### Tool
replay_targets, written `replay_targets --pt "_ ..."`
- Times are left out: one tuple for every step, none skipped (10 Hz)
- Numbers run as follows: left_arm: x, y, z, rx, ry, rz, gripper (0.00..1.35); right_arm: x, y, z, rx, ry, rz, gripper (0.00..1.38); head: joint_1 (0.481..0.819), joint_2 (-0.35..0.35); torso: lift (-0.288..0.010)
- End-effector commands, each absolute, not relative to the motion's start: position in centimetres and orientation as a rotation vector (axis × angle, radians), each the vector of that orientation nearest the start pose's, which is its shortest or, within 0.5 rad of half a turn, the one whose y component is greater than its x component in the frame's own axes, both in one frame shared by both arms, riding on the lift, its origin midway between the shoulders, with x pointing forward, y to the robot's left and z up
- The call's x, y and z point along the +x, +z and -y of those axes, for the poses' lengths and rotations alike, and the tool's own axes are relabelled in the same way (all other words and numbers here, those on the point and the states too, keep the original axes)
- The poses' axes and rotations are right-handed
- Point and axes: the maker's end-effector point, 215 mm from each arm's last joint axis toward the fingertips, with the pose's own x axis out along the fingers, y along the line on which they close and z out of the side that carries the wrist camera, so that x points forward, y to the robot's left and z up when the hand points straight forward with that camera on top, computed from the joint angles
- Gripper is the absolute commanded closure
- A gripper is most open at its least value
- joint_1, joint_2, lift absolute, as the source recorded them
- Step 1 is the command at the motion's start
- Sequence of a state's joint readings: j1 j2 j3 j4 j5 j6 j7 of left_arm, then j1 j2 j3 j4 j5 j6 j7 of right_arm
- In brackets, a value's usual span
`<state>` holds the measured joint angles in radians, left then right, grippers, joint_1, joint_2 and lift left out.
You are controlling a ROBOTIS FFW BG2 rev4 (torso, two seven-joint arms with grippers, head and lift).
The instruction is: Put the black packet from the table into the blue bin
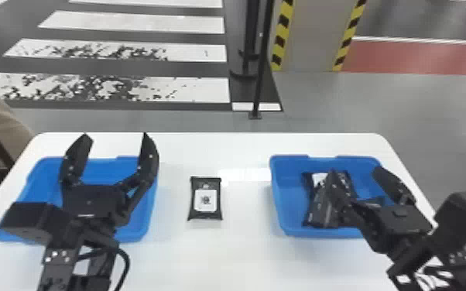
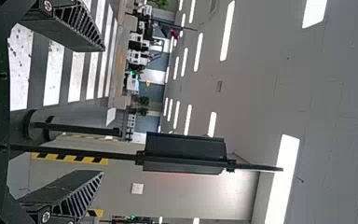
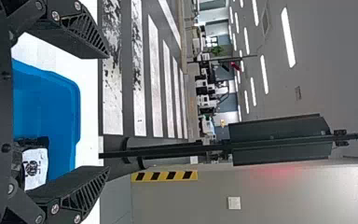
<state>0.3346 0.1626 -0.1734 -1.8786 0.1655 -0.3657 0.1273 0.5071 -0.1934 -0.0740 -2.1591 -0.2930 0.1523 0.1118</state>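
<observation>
Black packet [image 1: 205, 199] lies between left bin [image 1: 139, 224] and right bin [image 1: 288, 216], maybe so left gripper [image 1: 115, 135] or right gripper [image 1: 355, 170], both spread, can reach it.

White floor stripes [image 1: 135, 22], partly worn, crossed the head view's upper left. A grey upright surface [image 1: 309, 38] with black-and-yellow edge strips [image 1: 281, 35] stood right of the upper centre, beside a red floor band [image 1: 410, 58]. In the left wrist view, elongated lights [image 2: 282, 179] lined the ceiling [image 2: 335, 93].

The packet [image 1: 205, 199] is black, table [image 1: 240, 255] white, bins [image 1: 282, 209] blue, floor [image 1: 189, 89] white-striped.
</observation>
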Motion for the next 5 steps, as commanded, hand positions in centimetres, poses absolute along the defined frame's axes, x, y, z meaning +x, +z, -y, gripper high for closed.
replay_targets --pt "47.4 -25.7 -19.4 -0.122 -0.069 0.297 0.09 44.9 -31.5 24.2 0.090 0.170 -0.067 0.17 0.695 -0.061 -0.110" --pt "47.3 -25.7 -19.5 -0.121 -0.067 0.298 0.09 44.9 -31.4 24.2 0.088 0.170 -0.065 0.17 0.695 -0.059 -0.110" --pt "47.4 -25.7 -19.5 -0.120 -0.067 0.295 0.09 44.9 -31.4 24.1 0.084 0.172 -0.065 0.17 0.695 -0.057 -0.110" --pt "47.4 -25.8 -19.5 -0.120 -0.067 0.293 0.09 45.3 -31.4 23.8 0.086 0.179 -0.064 0.17 0.695 -0.057 -0.110" --pt "47.4 -25.8 -19.4 -0.120 -0.069 0.290 0.09 45.9 -31.2 23.4 0.084 0.188 -0.061 0.17 0.695 -0.055 -0.110"
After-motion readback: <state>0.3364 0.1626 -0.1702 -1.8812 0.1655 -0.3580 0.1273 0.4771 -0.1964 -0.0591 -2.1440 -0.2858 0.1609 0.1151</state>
